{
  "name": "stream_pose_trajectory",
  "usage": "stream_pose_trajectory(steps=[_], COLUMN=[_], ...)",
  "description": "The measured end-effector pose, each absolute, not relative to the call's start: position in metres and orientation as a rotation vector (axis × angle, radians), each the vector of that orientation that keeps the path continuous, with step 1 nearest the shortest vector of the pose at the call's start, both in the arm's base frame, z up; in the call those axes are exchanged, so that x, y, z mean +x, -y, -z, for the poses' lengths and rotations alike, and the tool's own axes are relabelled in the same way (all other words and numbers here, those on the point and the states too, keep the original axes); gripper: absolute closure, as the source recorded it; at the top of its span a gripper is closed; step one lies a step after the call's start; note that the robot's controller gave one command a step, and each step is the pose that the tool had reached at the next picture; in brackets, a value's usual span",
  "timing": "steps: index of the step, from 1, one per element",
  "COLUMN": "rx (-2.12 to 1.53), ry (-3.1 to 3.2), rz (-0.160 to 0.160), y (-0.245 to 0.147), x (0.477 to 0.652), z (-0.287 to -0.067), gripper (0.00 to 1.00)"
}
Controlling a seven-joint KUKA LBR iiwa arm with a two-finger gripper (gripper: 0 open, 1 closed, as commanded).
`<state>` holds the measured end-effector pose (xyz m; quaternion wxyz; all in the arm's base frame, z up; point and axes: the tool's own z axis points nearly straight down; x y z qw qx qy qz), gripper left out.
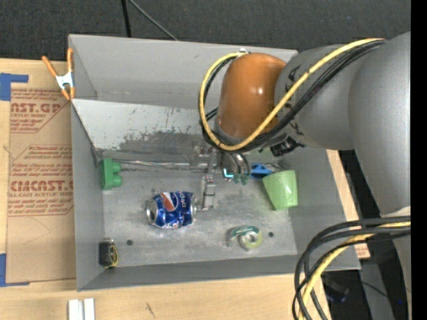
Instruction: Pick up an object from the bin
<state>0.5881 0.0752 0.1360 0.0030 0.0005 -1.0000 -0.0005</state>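
Note:
My gripper [209,191] hangs below the orange cover near the middle of the bin, low over the floor. A crushed blue Pepsi can [171,210] lies just to its lower left, close to it but apart from it. A light green plastic cup [281,189] lies on its side to the gripper's right. Between the cup and the gripper a small blue thing [257,171] peeks out, partly hidden by the arm. A small clear and greenish ring-shaped thing [245,237] lies toward the front of the bin, below the gripper.
A green block [110,174] sits against the left wall. A small black and yellow tape measure [108,253] lies in the front left corner. The arm and its cables cover the bin's right back part.

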Motion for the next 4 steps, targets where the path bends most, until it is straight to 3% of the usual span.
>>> stream_pose_trajectory(steps=[1, 2, 3, 4], rx=[-0.045, -0.051, -0.008, 0.002], ry=[3.136, 3.141, 3.151, 3.151], rz=[0.004, 0.002, 0.006, 0.005], y=[-0.125, -0.122, -0.143, -0.13], x=[0.549, 0.551, 0.551, 0.538], z=[-0.068, -0.069, -0.169, -0.251], gripper=[0.0, 1.0, 1.0, 1.0])
